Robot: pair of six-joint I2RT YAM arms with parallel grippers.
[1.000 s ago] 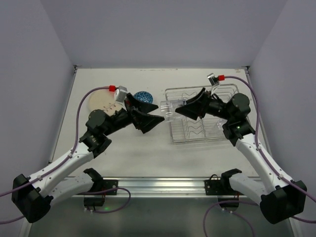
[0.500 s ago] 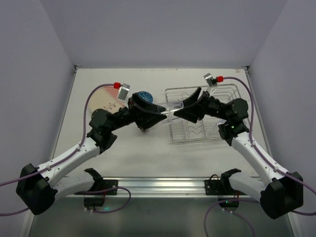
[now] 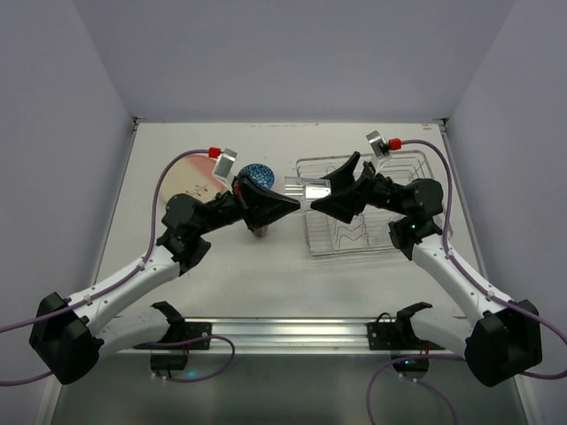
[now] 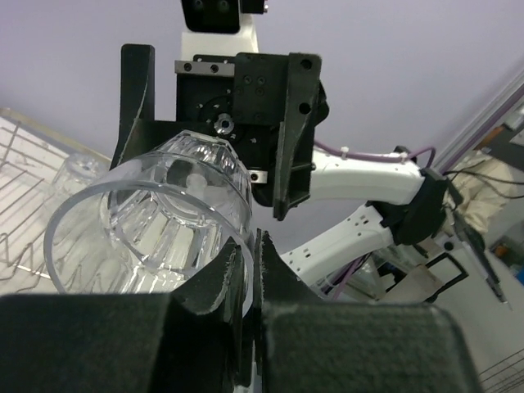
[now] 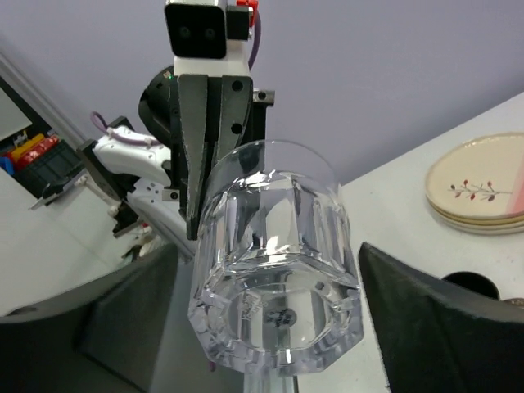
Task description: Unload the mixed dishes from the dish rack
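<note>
A clear glass tumbler [image 3: 307, 188] hangs in the air on its side between my two grippers, left of the dish rack [image 3: 354, 232]. My left gripper [image 3: 294, 197] is shut on its rim; in the left wrist view the fingers [image 4: 233, 270] pinch the tumbler [image 4: 164, 205] wall. My right gripper [image 3: 322, 193] is open. In the right wrist view its fingers [image 5: 393, 303] stand on either side of the tumbler [image 5: 278, 270] base. Stacked cream plates [image 3: 188, 177], a blue-patterned bowl [image 3: 257, 172] and a dark mug [image 3: 258, 232] sit on the table to the left.
The wire rack [image 4: 20, 188] shows at the left of the left wrist view with another tumbler [image 4: 78, 168] in it. The plates [image 5: 479, 184] and the mug [image 5: 471, 285] lie at the right in the right wrist view. White walls close in the table.
My left gripper came right to the tumbler and shut on its rim. My right gripper's fingers have spread wider around the tumbler's base.
</note>
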